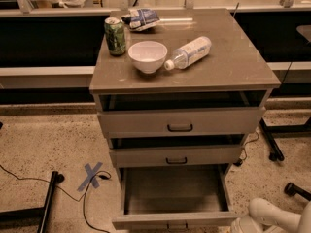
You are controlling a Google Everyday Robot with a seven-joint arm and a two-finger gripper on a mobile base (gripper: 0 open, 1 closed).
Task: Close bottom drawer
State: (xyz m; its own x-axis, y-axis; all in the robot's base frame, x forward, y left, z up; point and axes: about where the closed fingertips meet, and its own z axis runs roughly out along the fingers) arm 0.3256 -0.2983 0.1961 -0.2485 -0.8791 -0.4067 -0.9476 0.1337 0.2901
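The grey-brown cabinet point(184, 76) has three drawers. The bottom drawer point(175, 193) is pulled far out, its wide shallow tray open and empty, its short front panel and small black handle point(177, 225) at the lower frame edge. The middle drawer point(176, 156) and the top drawer point(181, 122) are slightly open. My white arm comes in at the bottom right, and my gripper point(241, 225) sits low by the right end of the bottom drawer's front panel, partly cut off by the frame edge.
On the cabinet top stand a green can point(115, 36), a white bowl point(147, 56), a lying plastic bottle point(189, 52) and a chip bag point(144, 18). A blue tape cross point(92, 175), cables and a black stand leg point(48, 200) lie on the floor left. Black legs stand right.
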